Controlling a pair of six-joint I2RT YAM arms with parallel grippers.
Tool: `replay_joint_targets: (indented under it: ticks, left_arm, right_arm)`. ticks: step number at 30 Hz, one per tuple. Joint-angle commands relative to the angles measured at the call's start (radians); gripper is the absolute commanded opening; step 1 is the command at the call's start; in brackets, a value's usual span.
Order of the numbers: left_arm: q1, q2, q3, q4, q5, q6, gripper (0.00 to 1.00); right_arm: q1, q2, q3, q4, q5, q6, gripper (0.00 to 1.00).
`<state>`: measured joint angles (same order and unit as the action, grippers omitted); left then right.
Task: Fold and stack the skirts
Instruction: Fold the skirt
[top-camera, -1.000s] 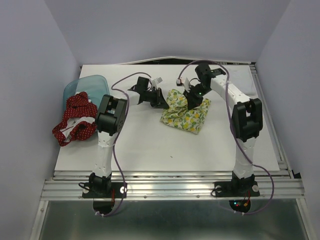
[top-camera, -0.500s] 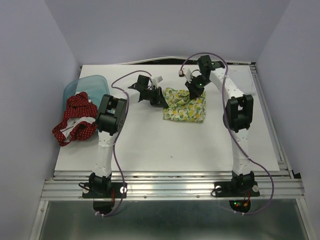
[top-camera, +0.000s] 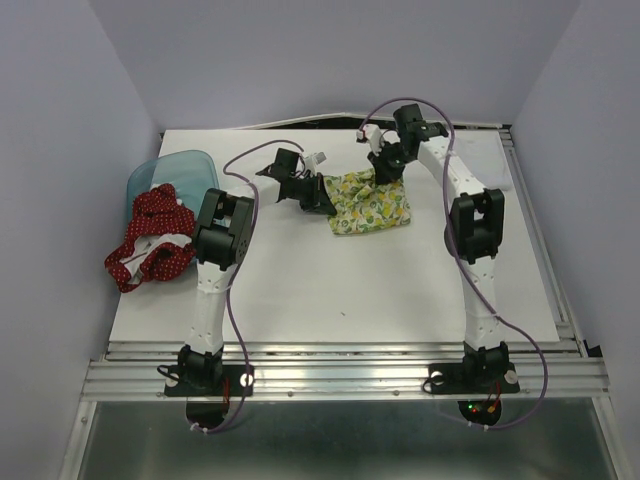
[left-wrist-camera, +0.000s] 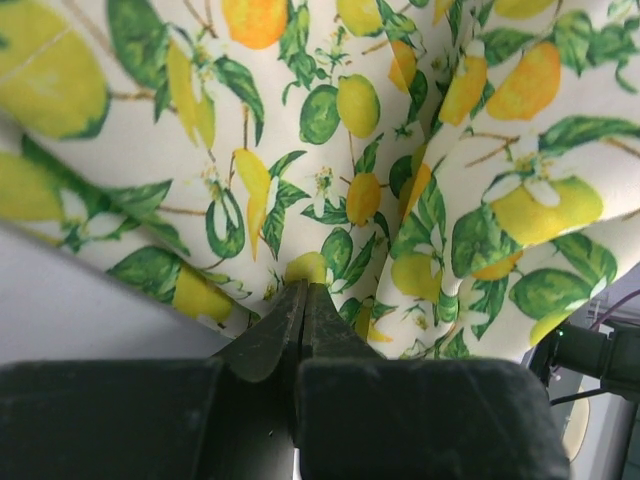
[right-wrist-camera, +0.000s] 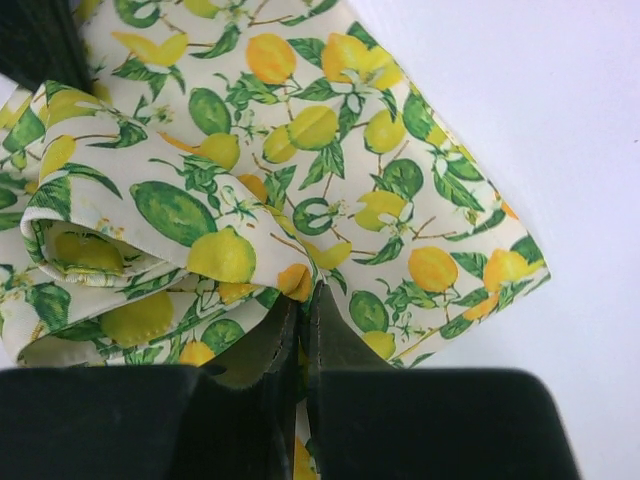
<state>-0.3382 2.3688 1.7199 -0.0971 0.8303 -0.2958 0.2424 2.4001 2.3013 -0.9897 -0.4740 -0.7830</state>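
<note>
Ahead of the left jaws the lemon-print skirt (left-wrist-camera: 340, 200) runs off the top and both sides of the wrist view, and the bit pinched between them is hidden. Ahead of the right jaws it is cut off at top and left. Well left of the left jaws, the red dotted skirt (top-camera: 150, 245) covers the blue bin's (top-camera: 180, 165) near part.

Top external view high above the near edge, looking down on the whole table (top-camera: 330, 290), left wrist view past the left gripper (left-wrist-camera: 305, 288), tight on the lemon-print skirt (left-wrist-camera: 340, 150), right wrist view past the right gripper (right-wrist-camera: 300, 297) likewise, all sharing that skirt.
</note>
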Motion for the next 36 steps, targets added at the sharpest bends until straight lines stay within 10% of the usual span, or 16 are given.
replay_joint_targets:
  ticks: [1, 17, 36]
  left_arm:
    - [0.011, 0.050, 0.010, -0.085, -0.092, 0.055, 0.04]
    - [0.027, 0.060, 0.023, -0.092, -0.112, 0.001, 0.02]
    - [-0.019, 0.067, 0.121, -0.288, -0.352, 0.079, 0.05]
  right_arm:
    - [-0.005, -0.074, -0.042, 0.218, 0.006, 0.045, 0.01]
    - [0.063, -0.243, -0.325, 0.373, 0.006, -0.139, 0.01]
    - [0.100, -0.176, -0.252, 0.479, 0.069, -0.105, 0.01]
